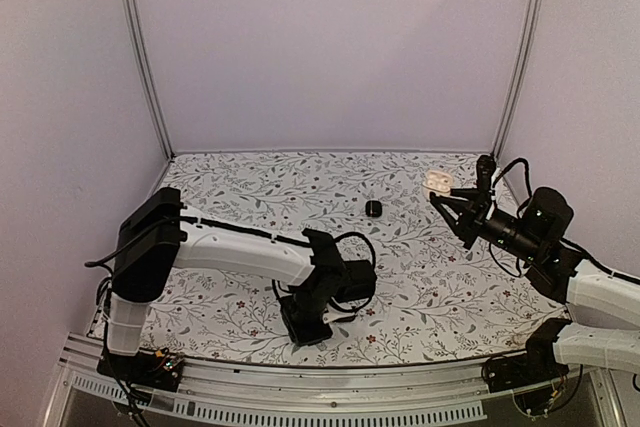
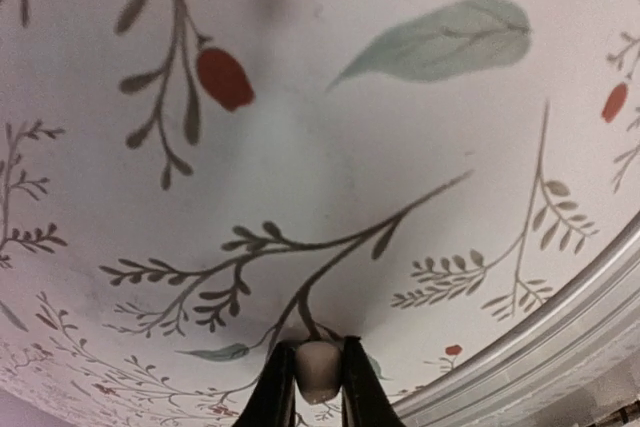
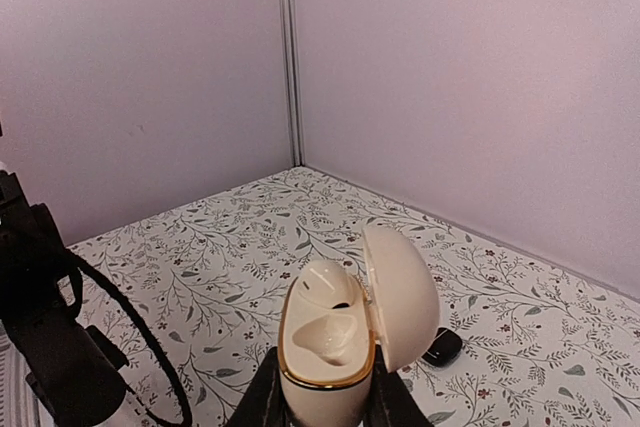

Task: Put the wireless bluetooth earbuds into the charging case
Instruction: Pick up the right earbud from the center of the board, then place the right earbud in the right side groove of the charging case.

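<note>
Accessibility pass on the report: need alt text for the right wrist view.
The right pincer grips an open cream charging case with a gold rim, its lid swung to the right. One pale earbud seems seated; the socket below it looks empty. A small black object lies on the floral table just behind the case.

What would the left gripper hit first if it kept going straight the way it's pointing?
The floral tabletop, which fills its wrist view close ahead; the small white piece pinched in its fingers would likely touch first.
</note>
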Motion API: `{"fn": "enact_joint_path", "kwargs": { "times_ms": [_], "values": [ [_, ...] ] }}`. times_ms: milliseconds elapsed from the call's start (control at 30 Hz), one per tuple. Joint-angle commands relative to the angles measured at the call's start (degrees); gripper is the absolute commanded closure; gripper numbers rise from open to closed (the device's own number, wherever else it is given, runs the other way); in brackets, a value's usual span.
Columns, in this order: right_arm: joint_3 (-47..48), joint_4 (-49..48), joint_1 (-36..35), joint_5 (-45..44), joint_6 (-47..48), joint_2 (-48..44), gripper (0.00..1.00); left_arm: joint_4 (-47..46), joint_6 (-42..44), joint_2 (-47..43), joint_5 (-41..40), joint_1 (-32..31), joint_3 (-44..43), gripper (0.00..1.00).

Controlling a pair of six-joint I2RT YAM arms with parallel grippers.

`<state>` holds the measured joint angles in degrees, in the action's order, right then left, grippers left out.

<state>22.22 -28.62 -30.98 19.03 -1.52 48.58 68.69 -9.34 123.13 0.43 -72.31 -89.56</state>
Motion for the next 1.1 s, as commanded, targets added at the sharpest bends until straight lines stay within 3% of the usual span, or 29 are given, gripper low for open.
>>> {"fn": "enact_joint_path", "kwargs": {
  "times_ms": [0,267,633,1067],
  "values": [
    [1.8,-0.7,0.3,1.6,-0.6,1.0,1.0,-12.3,-0.9,-5.4,-3.8,3.0,3.0,1.0],
    [3.0,-2.4,0.3,4.8,-1.4,4.5,1.0,-29.2,-1.3,-20.3,-14.0,5.8,7.0,1.0],
    [6.5,-9.7,-0.1,19.1,-4.6,12.3,1.0,-72.9,5.9,-46.4,-6.5,5.9,23.5,1.0],
    [7.1,-15.3,-7.4,25.4,-0.5,17.7,1.0,-77.8,12.4,-38.5,0.3,2.1,16.3,1.0]
  ]
}}
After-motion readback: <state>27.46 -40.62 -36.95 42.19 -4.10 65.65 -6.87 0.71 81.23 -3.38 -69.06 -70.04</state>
